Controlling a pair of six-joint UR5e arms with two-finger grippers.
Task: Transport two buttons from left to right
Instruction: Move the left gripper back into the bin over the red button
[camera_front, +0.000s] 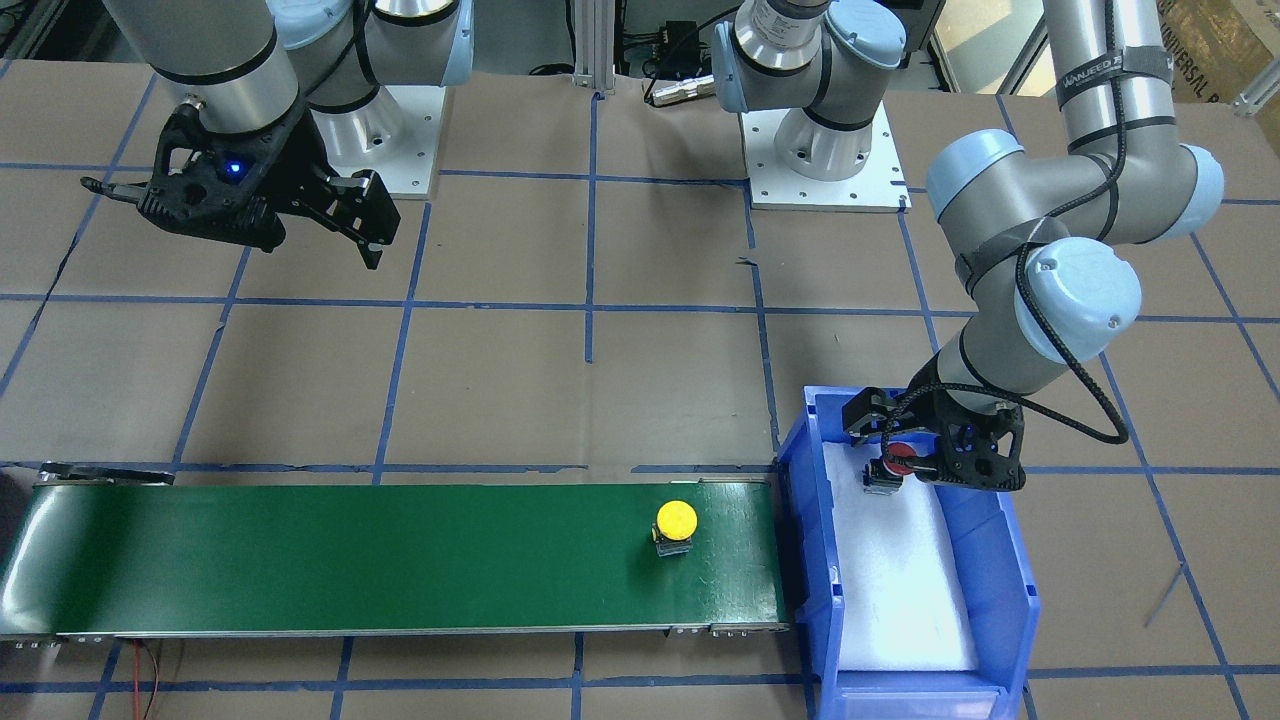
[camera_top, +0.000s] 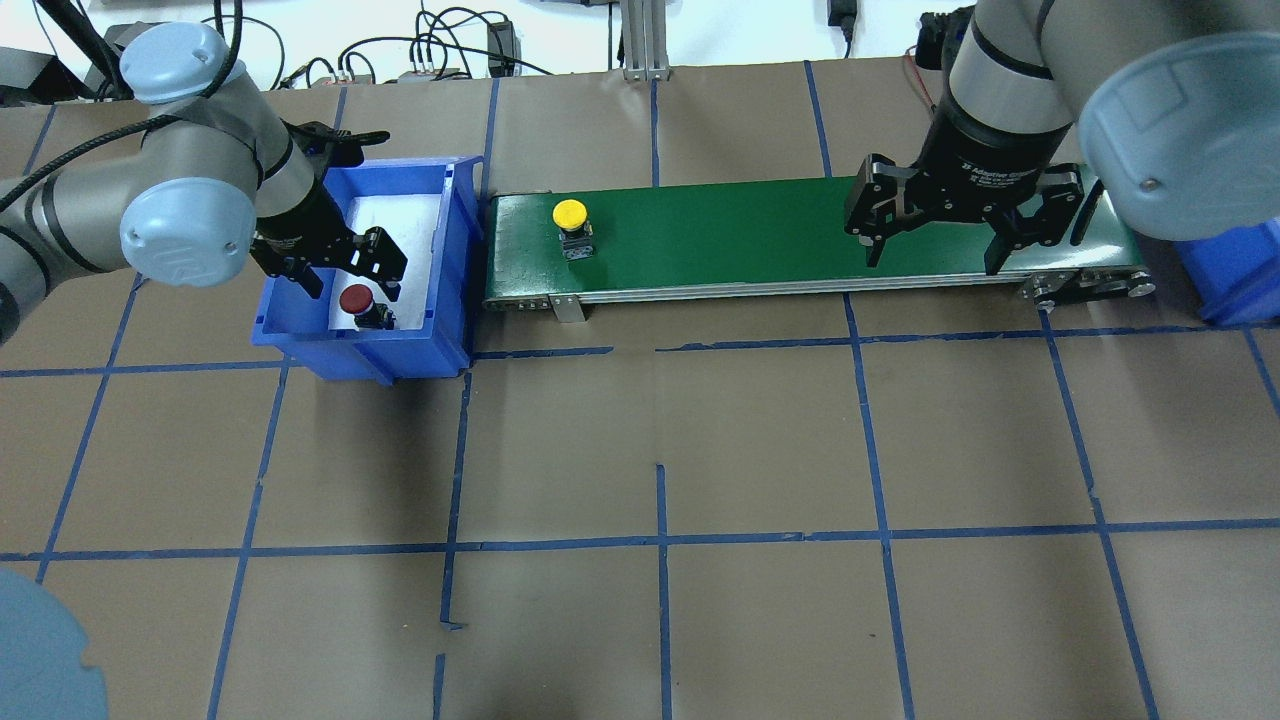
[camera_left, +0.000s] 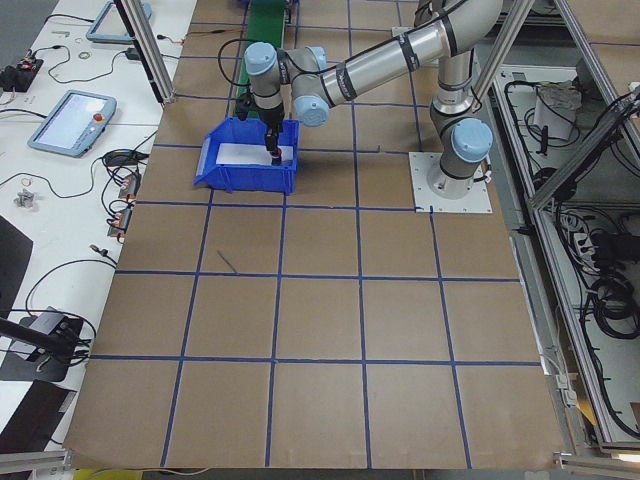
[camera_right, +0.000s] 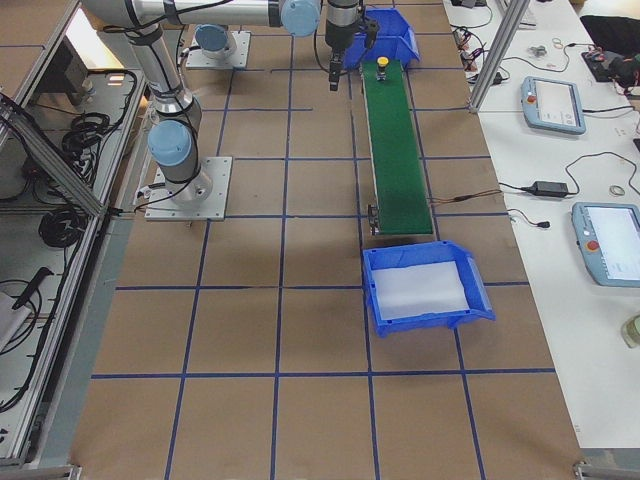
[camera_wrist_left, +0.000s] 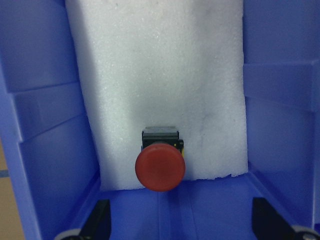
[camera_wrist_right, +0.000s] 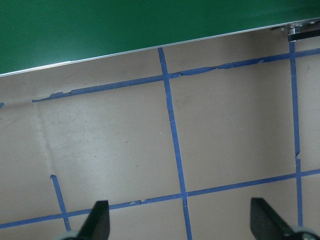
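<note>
The red button (camera_top: 355, 299) stands on white foam inside the left blue bin (camera_top: 400, 350), near its front wall; it also shows in the front view (camera_front: 900, 460) and the left wrist view (camera_wrist_left: 160, 167). My left gripper (camera_top: 345, 280) is open and above the red button in that bin, not touching it. The yellow button (camera_top: 570, 213) stands upright on the left end of the green conveyor belt (camera_top: 760, 240). My right gripper (camera_top: 933, 258) is open and empty, held high over the bare table in front of the belt.
A second blue bin (camera_right: 380, 310) with white foam lies just past the belt's right end; only its corner (camera_top: 1230, 290) shows in the overhead view. The table (camera_top: 660, 450) is brown with a blue tape grid.
</note>
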